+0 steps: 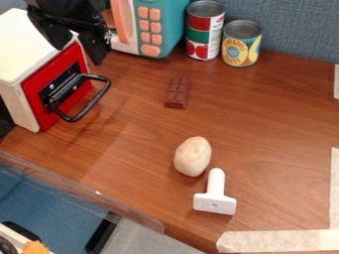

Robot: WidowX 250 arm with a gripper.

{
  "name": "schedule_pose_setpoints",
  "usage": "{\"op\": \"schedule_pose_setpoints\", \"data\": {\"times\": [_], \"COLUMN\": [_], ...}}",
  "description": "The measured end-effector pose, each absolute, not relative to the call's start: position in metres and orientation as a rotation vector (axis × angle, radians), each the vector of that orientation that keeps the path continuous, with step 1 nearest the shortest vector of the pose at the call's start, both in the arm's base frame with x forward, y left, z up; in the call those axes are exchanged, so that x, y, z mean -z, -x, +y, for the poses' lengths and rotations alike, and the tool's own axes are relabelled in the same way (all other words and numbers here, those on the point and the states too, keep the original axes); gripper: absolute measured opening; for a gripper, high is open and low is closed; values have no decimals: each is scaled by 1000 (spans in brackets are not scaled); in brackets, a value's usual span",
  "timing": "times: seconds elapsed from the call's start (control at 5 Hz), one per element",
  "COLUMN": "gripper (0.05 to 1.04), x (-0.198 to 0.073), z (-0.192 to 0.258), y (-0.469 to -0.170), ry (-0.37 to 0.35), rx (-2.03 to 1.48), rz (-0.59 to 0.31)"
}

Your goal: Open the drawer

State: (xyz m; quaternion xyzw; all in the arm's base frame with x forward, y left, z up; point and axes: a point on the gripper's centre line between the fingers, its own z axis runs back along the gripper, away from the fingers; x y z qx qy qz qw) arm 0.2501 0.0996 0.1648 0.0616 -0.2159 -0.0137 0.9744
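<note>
My gripper [81,52] hangs at the upper left, just above the top right edge of the white box and the upper part of the drawer front. It stands open, its two fingers pointing down, with nothing seen between them. The drawer's red front [38,83] sits flush in the white box [23,44], so the drawer looks closed. A black loop handle [98,99] sticks out from that front toward the right, lower than the gripper and apart from it. The arm covers the box's back corner.
Behind and right of the gripper stands a teal toy microwave [159,30], with two cans [204,34] beside it. On the table [278,114] lie a chocolate bar [177,93], a pale potato [193,157] and a white T-shaped tool [214,194]. A clear edge strip [99,198] borders the front left.
</note>
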Motion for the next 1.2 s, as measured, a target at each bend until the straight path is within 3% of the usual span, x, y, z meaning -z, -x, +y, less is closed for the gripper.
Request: {"op": "schedule_pose_setpoints", "data": {"times": [0.2,0.6,1.2], "gripper": [999,999,999], "x": [-158,-109,-64], "z": [99,96,115], "y": [-249,-259,-267], "ry": [-119,-160,-234], "rx": [23,34,33], "rz": [-417,-353,-280]}}
